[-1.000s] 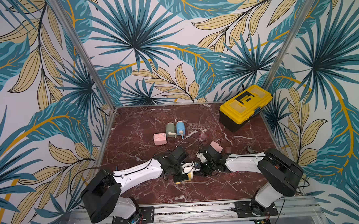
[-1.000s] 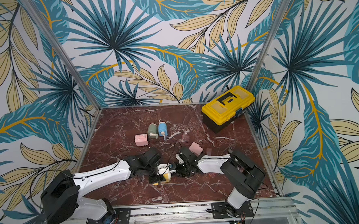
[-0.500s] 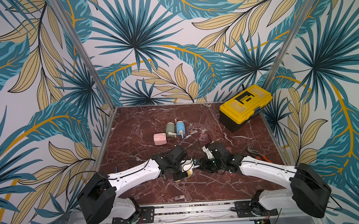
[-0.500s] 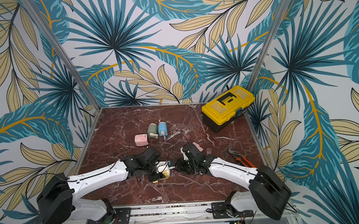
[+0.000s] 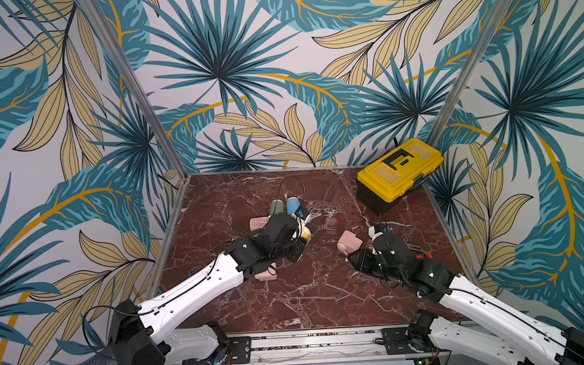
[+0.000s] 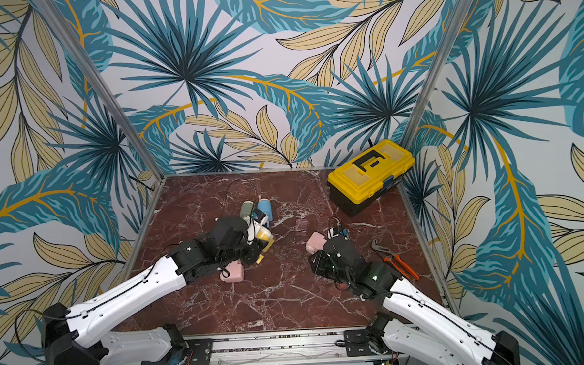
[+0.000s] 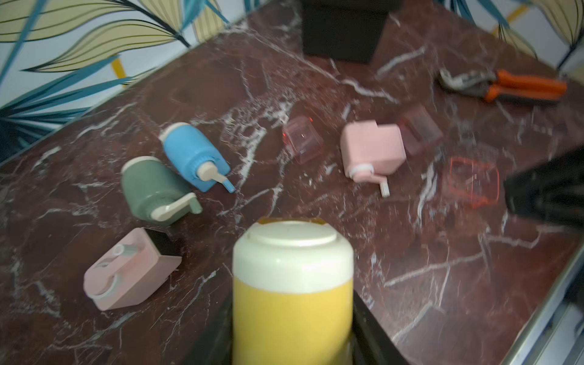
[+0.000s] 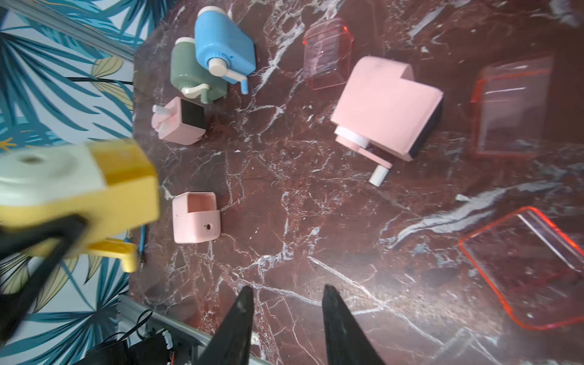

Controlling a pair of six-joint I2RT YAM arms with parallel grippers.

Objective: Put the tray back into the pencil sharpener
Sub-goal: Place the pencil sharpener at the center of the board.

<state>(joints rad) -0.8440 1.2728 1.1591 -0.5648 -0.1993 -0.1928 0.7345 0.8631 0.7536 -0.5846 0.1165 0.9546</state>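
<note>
Plainly, the left gripper [image 7: 292,316] was clamped on the yellow plastic pencil sharpener with a white cap [image 7: 292,271], holding it, it seemed, well clear of the red marble tabletop [image 5: 306,292]. The right gripper [image 8: 288,294] hung empty over the marble, its black fingers [image 8: 248,303] apart with nothing between them.

Just beside it lay a clear, red-edged plastic tray [image 8: 534,271], flat on the marble, its long axis skewed to the line of those fingers. The right arm was much the nearer to it, and the held sharpener was well apart from it, across the table. A second tray [image 8: 512,107] lay beyond, close by a large pink sharpener [image 8: 388,107], and a third tray [image 8: 327,53] farther on.

Whether the yellow sharpener's slot already held a tray could not be told. Farthest back stood a yellow toolbox [image 5: 399,167].
</note>
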